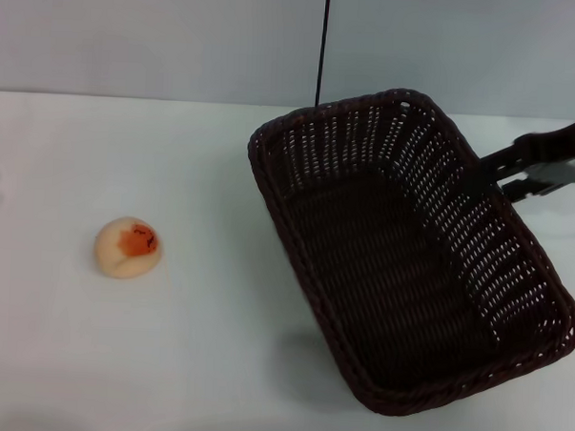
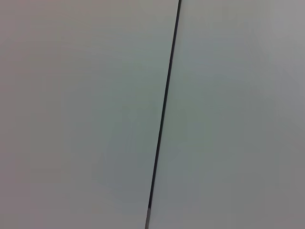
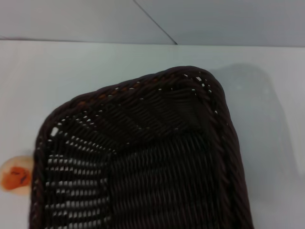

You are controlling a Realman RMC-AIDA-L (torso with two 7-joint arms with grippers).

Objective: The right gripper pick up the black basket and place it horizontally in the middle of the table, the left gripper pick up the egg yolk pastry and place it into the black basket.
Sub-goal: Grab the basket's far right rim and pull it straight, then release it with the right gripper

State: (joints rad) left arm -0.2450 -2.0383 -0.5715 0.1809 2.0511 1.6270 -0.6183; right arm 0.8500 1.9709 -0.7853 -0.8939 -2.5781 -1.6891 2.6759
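While basket [image 1: 410, 249] sits skewed on desk [image 1: 205, 365], R gripper [image 1: 490, 177] at rim, fingers' state unclear; pastry [image 1: 128, 248] untouched, L gripper unseen.

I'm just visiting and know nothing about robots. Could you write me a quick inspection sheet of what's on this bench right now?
Surface: white table, plain.
Job's things: black basket on the right side, lying at an angle, nothing in it; egg yolk pastry on the left, apart from it.
Clutter: nothing seen.
Grippers: right gripper at the basket's right rim; left gripper not in view.
Cables: nothing seen.
Surroundings: pale wall behind, with a thin dark vertical line.
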